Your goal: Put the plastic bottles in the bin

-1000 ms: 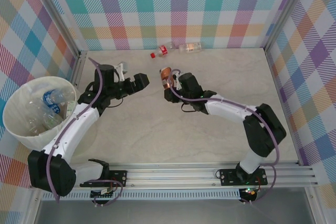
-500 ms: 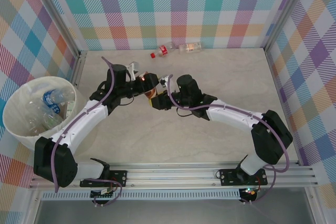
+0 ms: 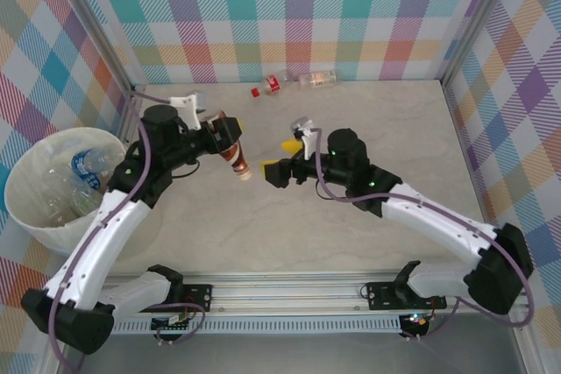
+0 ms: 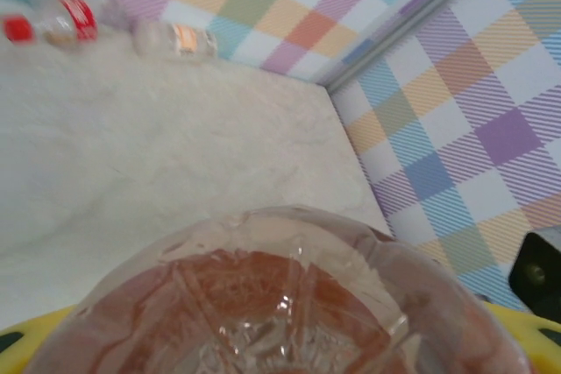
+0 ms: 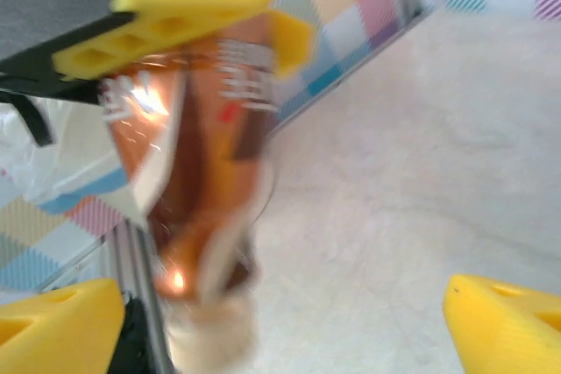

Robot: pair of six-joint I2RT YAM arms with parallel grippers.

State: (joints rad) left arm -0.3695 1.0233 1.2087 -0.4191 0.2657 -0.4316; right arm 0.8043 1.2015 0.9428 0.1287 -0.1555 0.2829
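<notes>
1. Now the brown-labelled bottle (image 3: 233, 153) hangs in the air left of centre in the top view. It is tilted, with its pale narrow end toward the lower right, clear of the bench (image 3: 377, 120).
2. It has changed owners. A second ago the right hand carried it near the middle of the frame, and half a second ago both hands met around it. At this moment the left hand (image 3: 224, 135) pinches its body. The right wrist view shows yellow pads pressed against the upper part of the bottle.
3. The right hand (image 3: 282, 158) has let go. Its fingers are spread wide and empty, and it has drawn back to just right of the bottle.
4. In the left wrist view the bottle's base bulges across the lower frame, close to the lens, which suggests a deep, secure hold.
5. The bin (image 3: 24, 216) stands at the left edge, well apart from the held bottle, with several bottles (image 3: 86, 164) already lying inside. The handover looks complete, so what remains for this bottle is probably a swing left and a release above the rim.
6. Two more lie against the far wall at top centre: a red-labelled bottle (image 3: 273, 85) and a clear bottle (image 3: 317, 79) beside it. Neither has moved over the last second, and both are yet to be collected.
</notes>
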